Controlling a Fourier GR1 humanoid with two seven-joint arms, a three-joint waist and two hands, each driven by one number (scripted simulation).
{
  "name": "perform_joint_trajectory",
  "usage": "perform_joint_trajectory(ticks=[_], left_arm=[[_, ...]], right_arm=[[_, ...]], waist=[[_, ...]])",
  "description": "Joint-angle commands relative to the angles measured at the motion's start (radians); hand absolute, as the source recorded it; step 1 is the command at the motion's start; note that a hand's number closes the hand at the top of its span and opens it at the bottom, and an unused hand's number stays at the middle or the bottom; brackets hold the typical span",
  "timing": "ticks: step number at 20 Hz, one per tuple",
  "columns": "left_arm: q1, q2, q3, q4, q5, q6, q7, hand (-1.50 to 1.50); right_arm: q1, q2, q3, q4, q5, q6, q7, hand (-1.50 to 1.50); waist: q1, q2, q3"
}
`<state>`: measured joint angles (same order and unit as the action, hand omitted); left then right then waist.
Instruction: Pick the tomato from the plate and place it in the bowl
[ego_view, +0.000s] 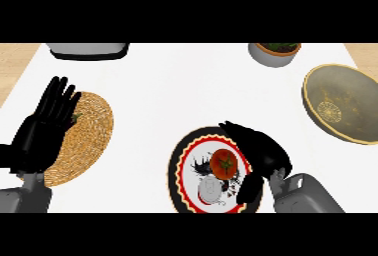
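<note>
A red tomato (224, 163) lies in the middle of a round plate (186, 156) with a black and red rim, low in the head view. My right hand (258, 150) hangs over the plate's right side, fingers curved around the tomato's far and right side, thumb below it; whether they touch it I cannot tell. The bowl (345, 102), olive-grey with a yellow rim, stands at the right edge, apart from the plate. My left hand (44, 127) rests open at the left, fingers up, over a woven mat.
A round woven mat (87, 137) lies at the left under the left hand. A small potted plant (275, 52) stands at the far right, and a grey appliance (88, 50) at the far left. Wooden floor shows past the counter's corners.
</note>
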<state>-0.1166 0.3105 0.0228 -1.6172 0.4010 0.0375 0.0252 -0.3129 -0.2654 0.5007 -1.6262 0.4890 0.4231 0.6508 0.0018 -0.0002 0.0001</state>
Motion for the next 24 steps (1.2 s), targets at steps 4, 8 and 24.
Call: perform_joint_trajectory(ticks=[4, 8, 24], left_arm=[[-0.031, -0.014, 0.05, 0.031, -0.016, -0.04, 0.024, 0.0], [0.044, -0.006, 0.086, 0.0, 0.004, -0.11, 0.003, 0.0], [-0.065, -0.033, 0.142, 0.099, -0.014, -0.134, 0.015, 0.0]], right_arm=[[-0.034, 0.079, -0.034, 0.132, 0.091, 0.05, -0.06, -1.5], [-0.017, 0.111, -0.038, 0.211, 0.16, 0.008, -0.122, -1.5], [-0.036, 0.128, 0.019, 0.328, 0.376, -0.026, -0.308, 1.5]], waist=[[0.001, 0.0, 0.0], [0.003, 0.0, 0.0], [-0.001, 0.001, 0.0]])
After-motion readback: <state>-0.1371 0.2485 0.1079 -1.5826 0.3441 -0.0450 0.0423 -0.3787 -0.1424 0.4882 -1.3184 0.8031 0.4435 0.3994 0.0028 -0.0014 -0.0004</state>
